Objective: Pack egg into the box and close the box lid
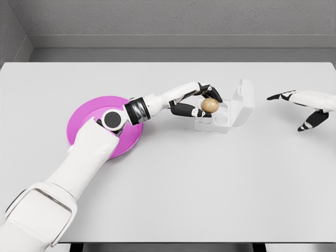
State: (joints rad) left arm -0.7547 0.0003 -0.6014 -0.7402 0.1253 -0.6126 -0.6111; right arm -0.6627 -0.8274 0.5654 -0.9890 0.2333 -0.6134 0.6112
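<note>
Left arm reaching from the near left corner across the table (173, 199), carrying an egg to the box.

The arm is crossing over the magenta plate (86, 113), and the left hand (197, 100) is pinching the brown egg (209, 105) between dark fingertips, holding it over the clear box (216, 119), whose lid (242, 102) is standing open on the right. Far right, the right hand (307, 105) is hovering with fingers spread, gripping nothing. No readable writing is showing anywhere.

Brown egg (210, 105) in left hand (195, 101) over open clear box (223, 113).
</note>
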